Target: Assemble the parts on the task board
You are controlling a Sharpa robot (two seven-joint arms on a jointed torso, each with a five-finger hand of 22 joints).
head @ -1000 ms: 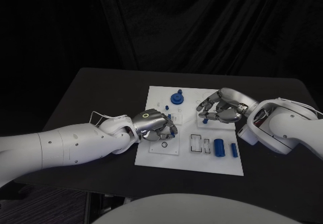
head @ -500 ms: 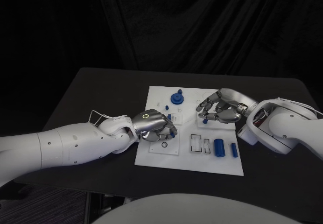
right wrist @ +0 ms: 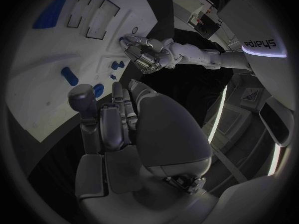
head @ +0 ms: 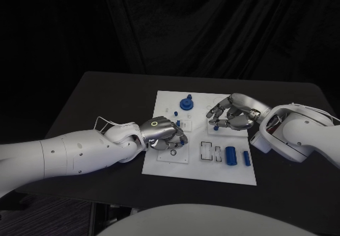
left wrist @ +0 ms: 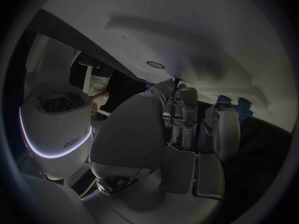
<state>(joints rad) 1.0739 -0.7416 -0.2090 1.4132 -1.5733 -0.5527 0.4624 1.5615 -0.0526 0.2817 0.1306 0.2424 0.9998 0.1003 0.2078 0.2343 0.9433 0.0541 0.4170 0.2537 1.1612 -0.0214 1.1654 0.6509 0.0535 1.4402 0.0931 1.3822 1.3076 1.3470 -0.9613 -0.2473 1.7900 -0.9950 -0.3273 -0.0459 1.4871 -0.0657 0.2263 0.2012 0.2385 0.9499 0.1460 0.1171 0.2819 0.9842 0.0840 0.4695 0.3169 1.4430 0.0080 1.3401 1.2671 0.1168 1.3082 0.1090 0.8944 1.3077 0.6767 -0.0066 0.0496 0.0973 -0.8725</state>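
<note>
The white task board lies mid-table. My left hand is curled over its left part, fingertips hovering beside a round hole. In the left wrist view a small blue part shows pinched at those fingertips, close to the hole. My right hand hovers over the board's upper right with fingers half curled and nothing in them. The right wrist view shows that hand above small blue parts, with the left hand farther along the board.
A blue knob and a thin peg stand at the board's far edge. A blue cylinder and a blue bar lie at its near right, beside two rectangular slots. Black table surrounds the board.
My left hand has barely moved; the blue tip seen at its fingers earlier is still in view. The right hand has not moved.
</note>
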